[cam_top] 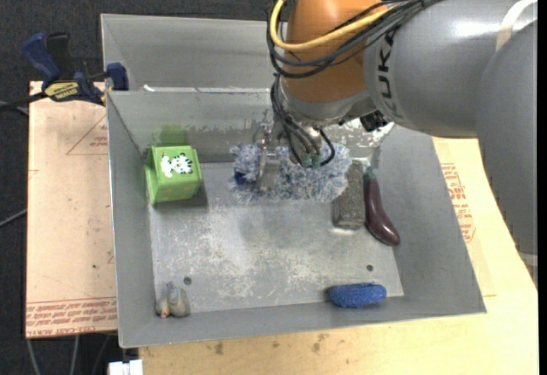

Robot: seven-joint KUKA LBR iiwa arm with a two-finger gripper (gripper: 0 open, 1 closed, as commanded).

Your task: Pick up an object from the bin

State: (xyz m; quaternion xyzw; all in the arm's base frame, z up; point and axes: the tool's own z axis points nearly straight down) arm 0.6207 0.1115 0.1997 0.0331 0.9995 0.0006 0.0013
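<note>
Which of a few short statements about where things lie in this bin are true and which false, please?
1. The green cube with a white pattern lies in the left part of the grey metal bin. True.
2. The gripper hangs over that cube. False: it is over the blue-and-white speckled cloth in the middle.
3. The dark purple aubergine-shaped thing lies beside the grey rectangular block. True.
4. The blue oval pad lies at the back wall. False: it lies near the front wall.

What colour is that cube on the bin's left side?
Bright green cube, white spotted label on top; camera view.
</note>
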